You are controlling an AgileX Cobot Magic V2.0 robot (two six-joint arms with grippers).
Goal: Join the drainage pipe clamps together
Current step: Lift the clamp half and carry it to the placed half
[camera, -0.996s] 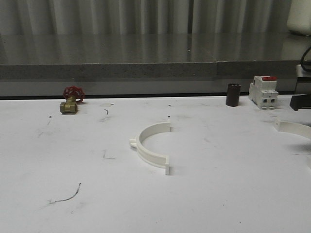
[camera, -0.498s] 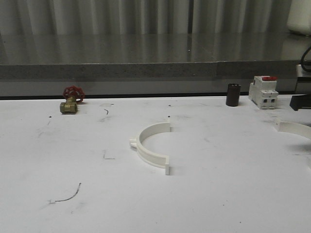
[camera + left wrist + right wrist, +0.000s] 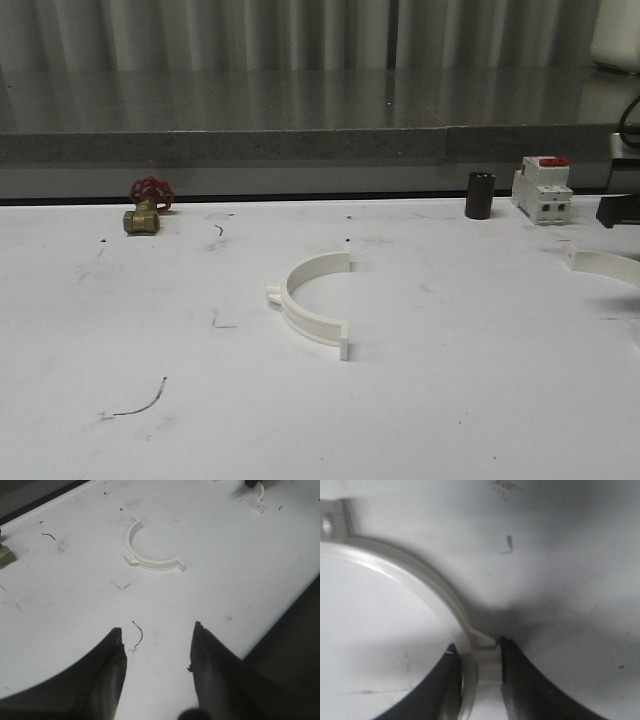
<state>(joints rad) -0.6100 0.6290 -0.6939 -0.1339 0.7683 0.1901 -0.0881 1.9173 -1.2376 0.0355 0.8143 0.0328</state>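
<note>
One white half-ring drainage pipe clamp (image 3: 310, 302) lies flat in the middle of the table, its open side facing right; the left wrist view shows it too (image 3: 150, 565). The second drainage pipe clamp (image 3: 606, 264) lies at the table's far right edge. My right gripper (image 3: 477, 655) is shut on this second clamp (image 3: 415, 575), its fingers pressing on either side of the outer nub. My left gripper (image 3: 157, 635) hangs open over bare table near the front, well short of the middle clamp, with nothing between its fingers.
A brass valve with a red handwheel (image 3: 147, 207) sits at the back left. A black cylinder (image 3: 480, 195) and a white circuit breaker (image 3: 542, 190) stand at the back right. A grey ledge runs behind the table. The table's edge (image 3: 280, 625) lies beside my left gripper.
</note>
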